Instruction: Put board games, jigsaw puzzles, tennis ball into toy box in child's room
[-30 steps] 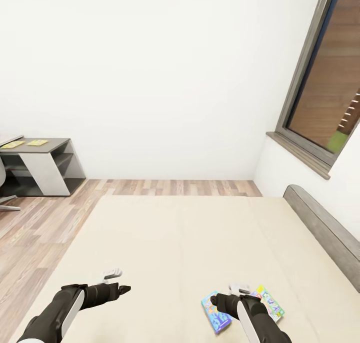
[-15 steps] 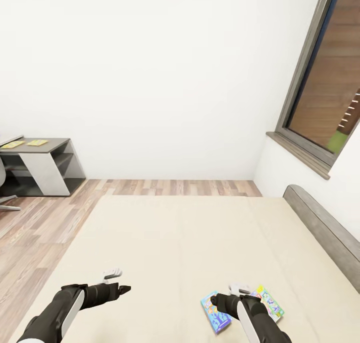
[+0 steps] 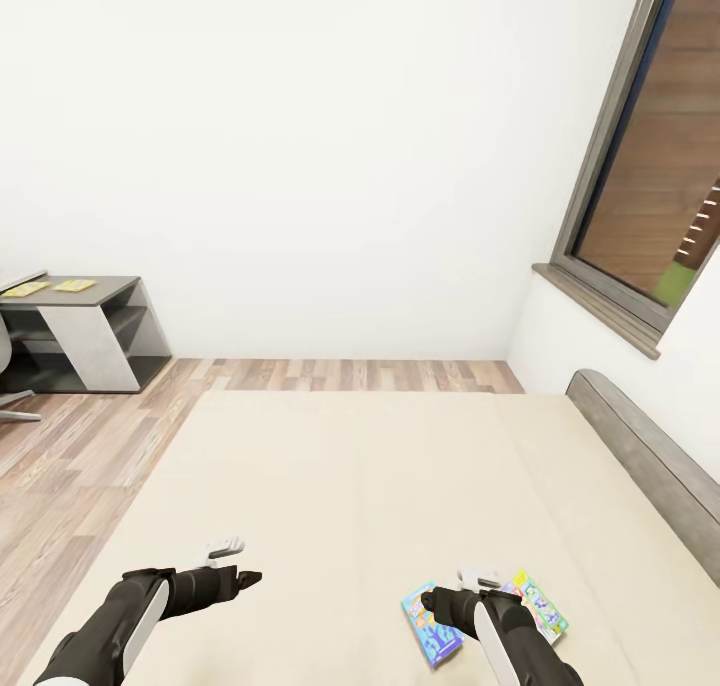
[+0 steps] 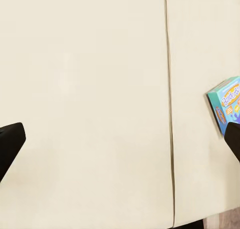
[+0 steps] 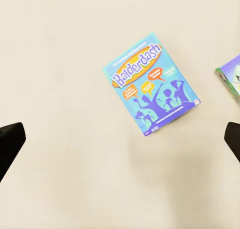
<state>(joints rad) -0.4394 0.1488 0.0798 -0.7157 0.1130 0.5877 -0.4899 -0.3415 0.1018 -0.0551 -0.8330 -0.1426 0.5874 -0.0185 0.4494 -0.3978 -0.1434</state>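
The robot faces the bed [image 3: 400, 486], a wide beige mattress with a grey headboard [image 3: 650, 466] along its right side, in a white-walled room with a wood-plank floor [image 3: 70, 456] and a dark-framed window [image 3: 650, 166] at the right. Both arms reach out low over the near edge of the mattress. The left hand [image 3: 250, 577] hangs above bare mattress with its fingers spread wide and nothing between them. The right hand [image 3: 432, 598] hangs directly over the blue Balderdash board game [image 5: 152, 84], which lies flat on the mattress; its fingers are also wide apart and clear of the box. Just beside the blue box, towards the headboard, lies the second board game [image 3: 540, 606], white and green, also flat and partly hidden by the right arm. Far off at the left stands the tabletop [image 3: 90, 288], carrying two flat yellow squares, the jigsaw puzzles [image 3: 74, 286].
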